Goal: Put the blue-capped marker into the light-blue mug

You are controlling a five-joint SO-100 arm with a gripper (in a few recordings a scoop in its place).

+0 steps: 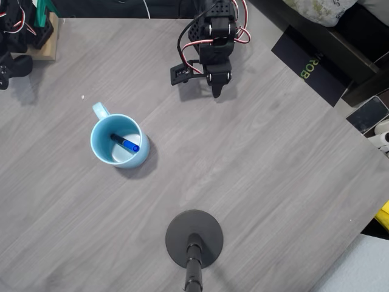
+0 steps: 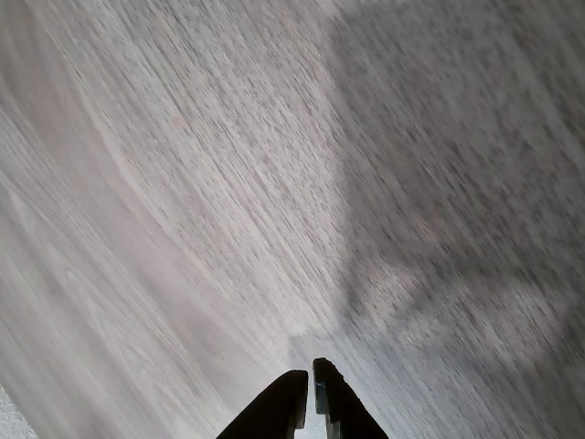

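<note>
Wrist view shows my fingers [image 2: 307, 389] pressed together with almost no gap, holding nothing, above the blurred grey wooden table [image 2: 183, 183]. From overhead, my gripper [image 1: 216, 87] hangs near the far edge of the table, well apart from the light-blue mug [image 1: 119, 141]. The blue-capped marker [image 1: 126, 143] lies tilted inside the mug. At the near edge stands a black round stand base [image 1: 194, 238]. Far right, a black box [image 1: 313, 67] has yellow letters, partly cut off; I cannot read them surely.
</note>
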